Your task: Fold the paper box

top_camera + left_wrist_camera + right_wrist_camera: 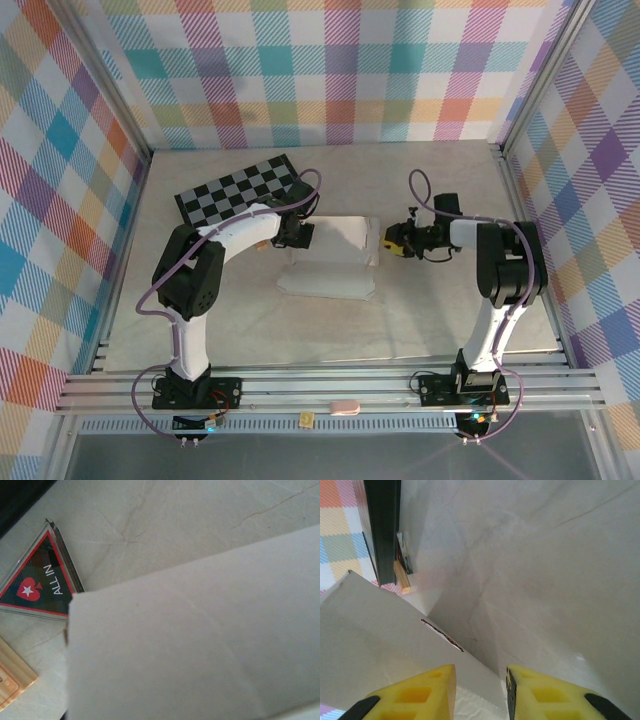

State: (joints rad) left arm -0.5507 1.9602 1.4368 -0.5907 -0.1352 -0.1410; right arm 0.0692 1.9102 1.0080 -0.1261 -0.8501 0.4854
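Note:
The paper box (330, 268) is a white cardboard cut-out in the middle of the table, its far part lifted and a flap lying flat toward me. My left gripper (298, 236) is at the box's left end. In the left wrist view, white cardboard (200, 645) lies close over the place of the jaws and hides the fingers. My right gripper (388, 240) is at the box's right end. Its yellow fingers (420, 695) stand apart, with a raised wall of the box (380, 630) just beyond their tips.
A black-and-grey checkered board (240, 190) lies at the back left, just behind the left arm. A triangular "ALL IN" plaque (42, 580) and a wooden block (10, 680) lie beside the box's left end. Bare tabletop stretches in front of the box.

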